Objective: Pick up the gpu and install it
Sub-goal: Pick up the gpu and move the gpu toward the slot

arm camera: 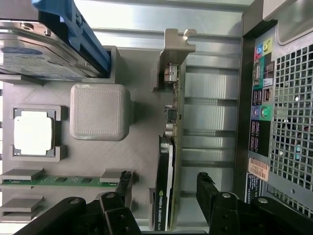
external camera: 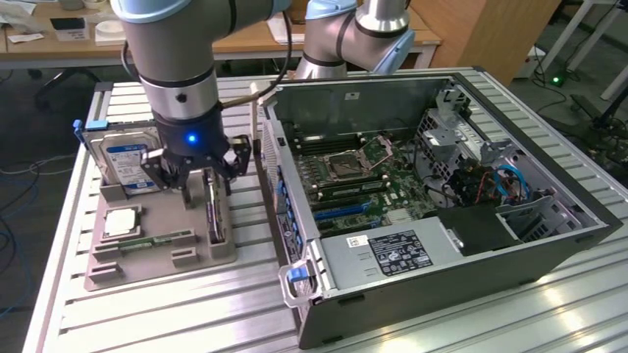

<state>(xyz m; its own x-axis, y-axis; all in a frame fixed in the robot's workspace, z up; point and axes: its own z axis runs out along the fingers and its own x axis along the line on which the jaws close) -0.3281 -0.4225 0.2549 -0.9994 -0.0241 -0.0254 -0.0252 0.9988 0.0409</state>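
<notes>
On holder (external camera: 147, 259) | gpu (arm camera: 165, 196) edge-up, long axis along case (external camera: 442, 287) | jaws open, astride, empty

Open PC case (external camera: 442, 283) sits at 3 o'clock from the grey parts tray (external camera: 137, 262). On the tray, hard drive (external camera: 126, 160) stands upright at 11, CPU (external camera: 120, 222) lies flat and RAM stick (external camera: 157, 240) stands on edge around 9.
</notes>
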